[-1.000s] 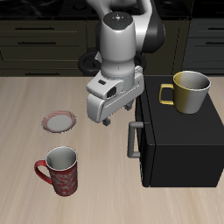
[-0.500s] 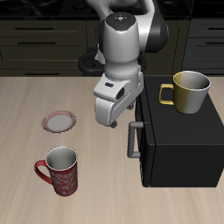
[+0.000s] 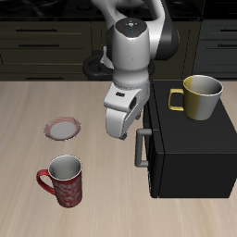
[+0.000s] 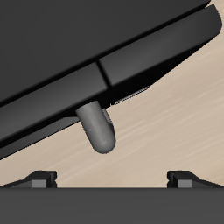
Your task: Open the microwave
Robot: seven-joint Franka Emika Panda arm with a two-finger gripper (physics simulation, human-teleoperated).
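Observation:
The microwave (image 3: 194,153) is a large matte-black box on the table's right side, its door shut. Its grey vertical bar handle (image 3: 141,148) stands on the door's edge. My gripper (image 3: 124,135) hangs just above and beside the top end of the handle, not touching it. In the wrist view the microwave (image 4: 87,44) fills much of the frame and the handle's end (image 4: 99,129) sticks out toward me. My gripper (image 4: 112,179) is open, fingertips (image 4: 39,178) spread wide with the handle end between their lines, and empty.
A yellow mug (image 3: 199,95) stands on top of the microwave. A red patterned mug (image 3: 65,180) stands near the front edge. A small round plate (image 3: 63,128) lies farther back. Dark cabinets (image 3: 37,37) line the back.
My gripper has shifted sideways toward the microwave's handle and a little lower. The microwave door has not moved.

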